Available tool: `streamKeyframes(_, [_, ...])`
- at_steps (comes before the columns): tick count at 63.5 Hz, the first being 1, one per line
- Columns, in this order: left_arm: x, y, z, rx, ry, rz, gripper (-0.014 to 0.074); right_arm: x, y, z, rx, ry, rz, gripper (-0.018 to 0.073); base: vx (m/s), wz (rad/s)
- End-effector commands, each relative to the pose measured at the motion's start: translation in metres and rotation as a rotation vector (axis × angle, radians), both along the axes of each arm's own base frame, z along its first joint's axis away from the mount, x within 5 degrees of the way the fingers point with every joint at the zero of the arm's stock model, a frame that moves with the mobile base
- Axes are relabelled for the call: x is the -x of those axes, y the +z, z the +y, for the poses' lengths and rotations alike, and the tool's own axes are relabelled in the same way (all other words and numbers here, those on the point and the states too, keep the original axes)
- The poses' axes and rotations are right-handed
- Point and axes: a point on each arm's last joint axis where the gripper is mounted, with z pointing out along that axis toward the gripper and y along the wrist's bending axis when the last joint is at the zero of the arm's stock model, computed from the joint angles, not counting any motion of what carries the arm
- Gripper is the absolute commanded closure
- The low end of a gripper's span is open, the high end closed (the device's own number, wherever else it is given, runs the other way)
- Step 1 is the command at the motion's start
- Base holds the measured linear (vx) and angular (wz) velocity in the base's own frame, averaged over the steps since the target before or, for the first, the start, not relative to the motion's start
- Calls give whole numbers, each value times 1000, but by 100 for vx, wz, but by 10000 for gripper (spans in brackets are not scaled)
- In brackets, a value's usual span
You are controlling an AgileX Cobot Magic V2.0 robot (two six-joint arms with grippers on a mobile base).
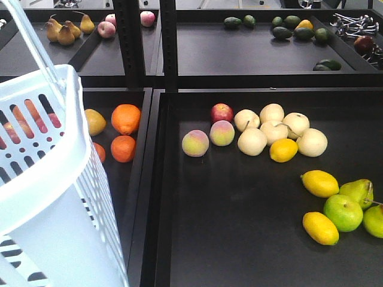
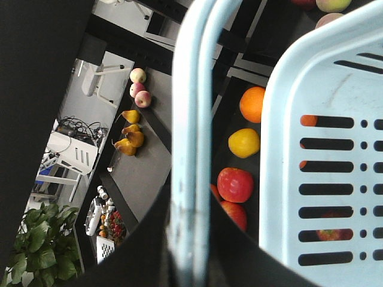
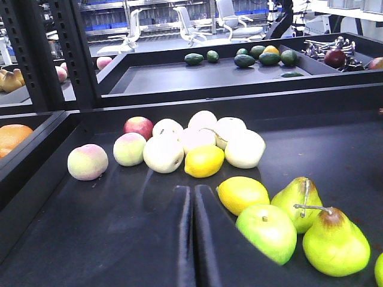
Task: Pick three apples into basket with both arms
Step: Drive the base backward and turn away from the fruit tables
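The pale basket (image 1: pixel 48 197) hangs tilted at the left, its thin handle (image 2: pixel 192 107) running up out of the front view. My left gripper (image 2: pixel 192 206) is shut on that handle, with a black finger on each side of it. Red fruit shows through the basket's slots (image 2: pixel 333 234); whether it lies inside I cannot tell. One dark red apple (image 1: pixel 222 112) with a yellow patch sits at the back of the right tray, also in the right wrist view as the apple (image 3: pixel 139 127). My right gripper (image 3: pixel 192 190) hovers low over the tray floor, shut and holding nothing, well short of that apple.
Two peaches (image 1: pixel 195 143), pale pears (image 1: pixel 252 141) and a lemon (image 1: pixel 283 150) cluster by the apple. Lemons, a green apple (image 3: pixel 267 232) and green pears (image 3: pixel 335 242) lie right of my right gripper. Oranges (image 1: pixel 125 118) and two bright red apples (image 2: pixel 235 184) occupy the left tray under the basket.
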Motion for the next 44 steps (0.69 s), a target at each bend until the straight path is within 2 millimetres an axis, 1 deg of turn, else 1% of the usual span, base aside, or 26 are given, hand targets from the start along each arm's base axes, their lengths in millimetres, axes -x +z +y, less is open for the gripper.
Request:
streamKeyframes(1, [2, 14, 2, 48, -16, -103, 604, 0, 3, 0, 12, -2, -74, 568, 0, 0])
streamKeyframes(44, [2, 14, 2, 48, -16, -103, 604, 0, 3, 0, 12, -2, -74, 568, -1, 2])
